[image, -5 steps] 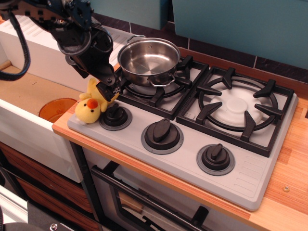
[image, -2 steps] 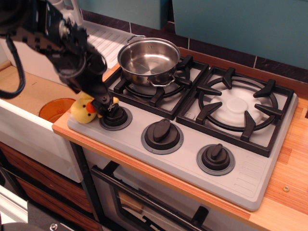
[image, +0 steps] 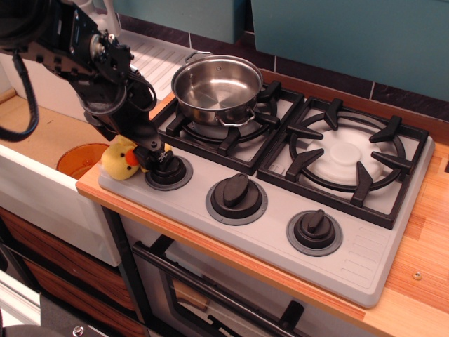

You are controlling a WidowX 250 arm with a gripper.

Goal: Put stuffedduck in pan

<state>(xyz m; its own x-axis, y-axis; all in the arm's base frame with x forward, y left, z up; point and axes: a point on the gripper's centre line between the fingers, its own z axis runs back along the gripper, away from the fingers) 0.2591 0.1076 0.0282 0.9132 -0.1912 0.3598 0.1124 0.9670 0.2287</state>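
Observation:
The stuffedduck [image: 118, 161], small and yellow with an orange beak, sits at the stove's front left corner beside the leftmost knob [image: 168, 170]. My gripper [image: 153, 149] is down low against the duck's right side, just above that knob. Its black fingers hide part of the duck, and I cannot tell whether they are closed on it. The pan [image: 216, 82], a shiny steel pot with loop handles, stands empty on the back left burner, behind and to the right of the gripper.
An orange round disc [image: 78, 158] lies in the sink to the left of the duck. Two more knobs [image: 236, 196] [image: 314, 232] line the stove front. The right burner grate [image: 347, 156] is bare. A white dish rack [image: 151, 53] stands behind the arm.
My arm came down over the duck. The duck shifted slightly left and is now partly hidden behind the fingers. The pan has not moved.

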